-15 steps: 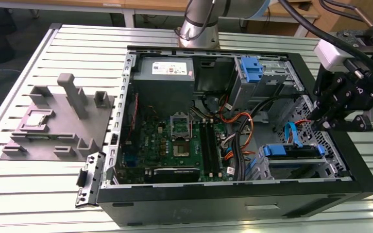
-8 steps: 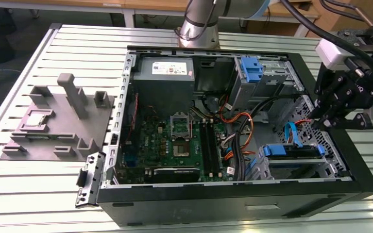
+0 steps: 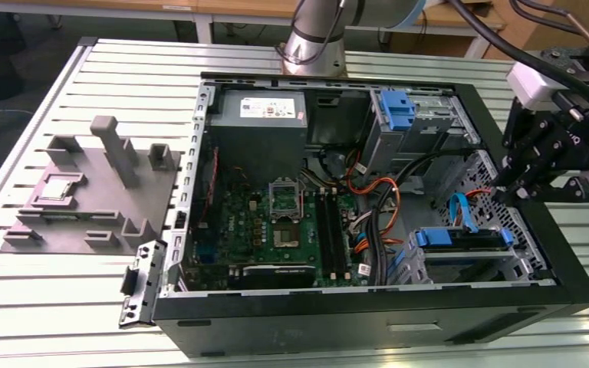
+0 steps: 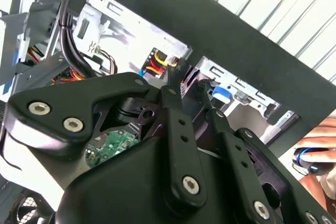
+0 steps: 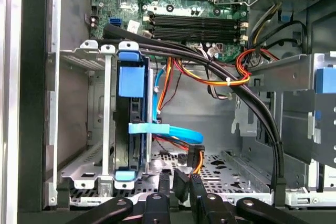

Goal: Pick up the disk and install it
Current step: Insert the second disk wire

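The disk (image 3: 468, 244) sits in the drive cage at the front right corner of the open computer case (image 3: 376, 322), clipped in its blue bracket. In the first wrist view the disk (image 5: 125, 145) stands on edge between the cage's metal rails, and a light blue cable (image 5: 168, 130) runs off it. My gripper (image 3: 524, 195) hangs above the case's right wall, just above and to the right of the cage, apart from the disk. Its fingers (image 4: 173, 98) are part open with nothing between them. A green circuit board (image 4: 111, 148) shows behind the gripper's links.
Black, orange and red cables (image 5: 231, 80) cross the space between cage and motherboard (image 3: 274, 222). A second blue bracket (image 3: 397, 111) sits in the far cage. A grey fixture block (image 3: 90, 192) lies left of the case. A person's hand (image 4: 315, 153) rests beyond the case wall.
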Tool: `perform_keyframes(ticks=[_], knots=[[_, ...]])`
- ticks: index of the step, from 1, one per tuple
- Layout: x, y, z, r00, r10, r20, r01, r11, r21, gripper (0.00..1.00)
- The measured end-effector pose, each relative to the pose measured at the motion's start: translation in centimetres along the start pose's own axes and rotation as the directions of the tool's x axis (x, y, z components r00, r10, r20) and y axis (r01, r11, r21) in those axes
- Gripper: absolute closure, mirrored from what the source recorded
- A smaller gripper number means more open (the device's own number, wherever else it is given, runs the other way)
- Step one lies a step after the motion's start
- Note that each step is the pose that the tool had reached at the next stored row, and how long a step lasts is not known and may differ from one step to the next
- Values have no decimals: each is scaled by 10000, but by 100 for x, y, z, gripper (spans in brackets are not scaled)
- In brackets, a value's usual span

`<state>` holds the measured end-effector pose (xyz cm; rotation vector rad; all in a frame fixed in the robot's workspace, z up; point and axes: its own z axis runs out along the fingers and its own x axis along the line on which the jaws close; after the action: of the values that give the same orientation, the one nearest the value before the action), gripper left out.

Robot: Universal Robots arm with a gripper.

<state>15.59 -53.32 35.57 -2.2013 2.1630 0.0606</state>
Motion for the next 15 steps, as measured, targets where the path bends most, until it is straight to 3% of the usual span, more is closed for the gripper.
perform_keyframes(ticks=[6, 15], knots=[[-1, -50, 40, 10000, 0, 3, 0, 10000, 0, 71], [2, -53, 76, 10000, 1, 0, -1, 10000, -9, 71]])
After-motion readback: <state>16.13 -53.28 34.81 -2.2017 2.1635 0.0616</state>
